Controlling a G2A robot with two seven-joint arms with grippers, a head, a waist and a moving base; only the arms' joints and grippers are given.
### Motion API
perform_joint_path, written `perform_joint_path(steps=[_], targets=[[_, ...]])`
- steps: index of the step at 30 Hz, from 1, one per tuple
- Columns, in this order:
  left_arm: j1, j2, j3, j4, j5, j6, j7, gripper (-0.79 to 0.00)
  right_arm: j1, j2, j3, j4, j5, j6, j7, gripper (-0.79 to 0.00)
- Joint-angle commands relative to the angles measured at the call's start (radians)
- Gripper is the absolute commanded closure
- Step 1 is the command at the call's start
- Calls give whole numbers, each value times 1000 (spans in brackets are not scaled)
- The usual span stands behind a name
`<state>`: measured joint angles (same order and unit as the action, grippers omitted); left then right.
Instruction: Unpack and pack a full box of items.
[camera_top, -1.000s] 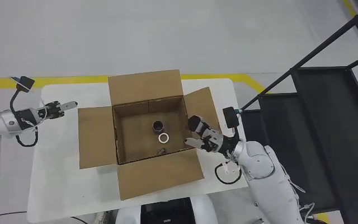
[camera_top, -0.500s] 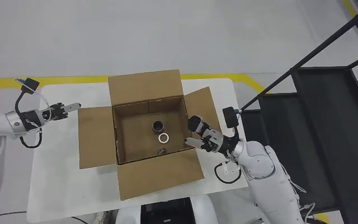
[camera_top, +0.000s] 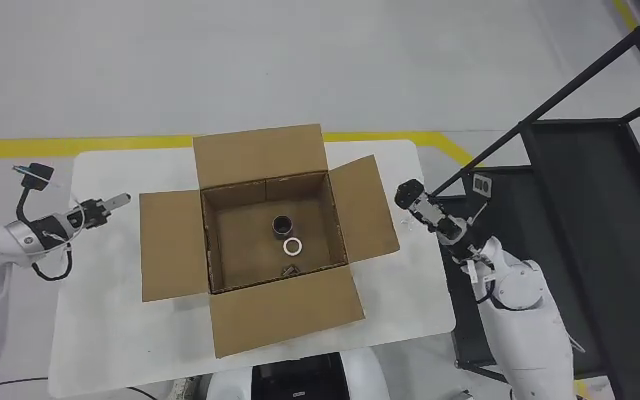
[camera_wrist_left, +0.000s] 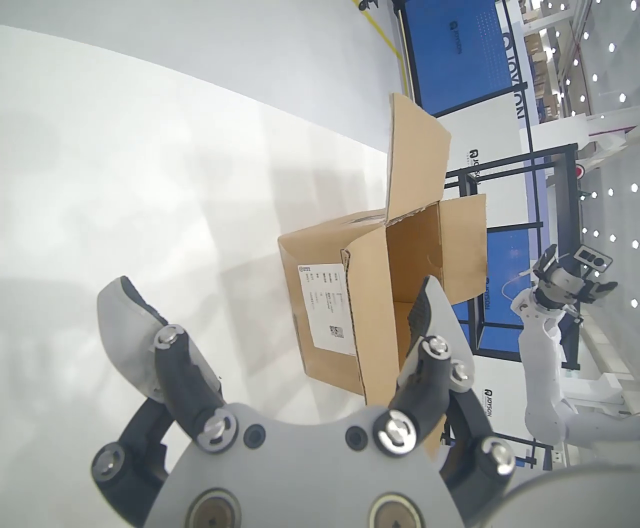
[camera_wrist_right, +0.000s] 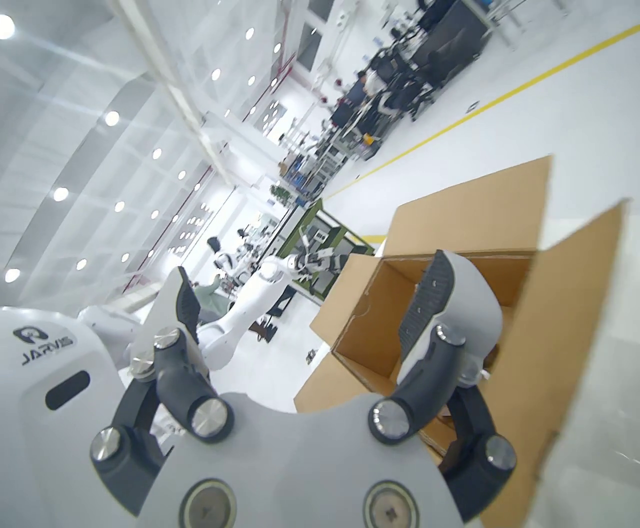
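Wht table (camera_top: 100, 330), blk rack (camera_top: 580, 200).

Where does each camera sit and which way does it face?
Top view: above the arms, looking down into the open box on the table; left gripper and right gripper show.
Left wrist view: beside the box, facing its side; own open fingers, right gripper beyond.
Right wrist view: opposite side, facing the box; own open fingers, left gripper beyond.
All share the box.

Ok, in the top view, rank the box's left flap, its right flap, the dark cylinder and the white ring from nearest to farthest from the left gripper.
1. Left flap, spread toward the left gripper.
2. Dark cylinder, on the box floor.
3. White ring, just beyond the cylinder.
4. Right flap, on the far side.
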<state>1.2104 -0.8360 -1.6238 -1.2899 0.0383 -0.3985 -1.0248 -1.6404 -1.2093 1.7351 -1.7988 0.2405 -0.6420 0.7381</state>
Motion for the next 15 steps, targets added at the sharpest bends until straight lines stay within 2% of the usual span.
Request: perform_joint_path(steps=[1,8,15], targets=[[-12,-5,36,21,13,-9,22,-785,6,4,27,45,-21,22,-17,-785],[-72,-21,134,118,61,63,58,-785,41,7,-8,171,-57,58,-28,-785],[-126,-34,206,164,41,32,14,-785,85,6,-83,237,-30,71,4,-785]])
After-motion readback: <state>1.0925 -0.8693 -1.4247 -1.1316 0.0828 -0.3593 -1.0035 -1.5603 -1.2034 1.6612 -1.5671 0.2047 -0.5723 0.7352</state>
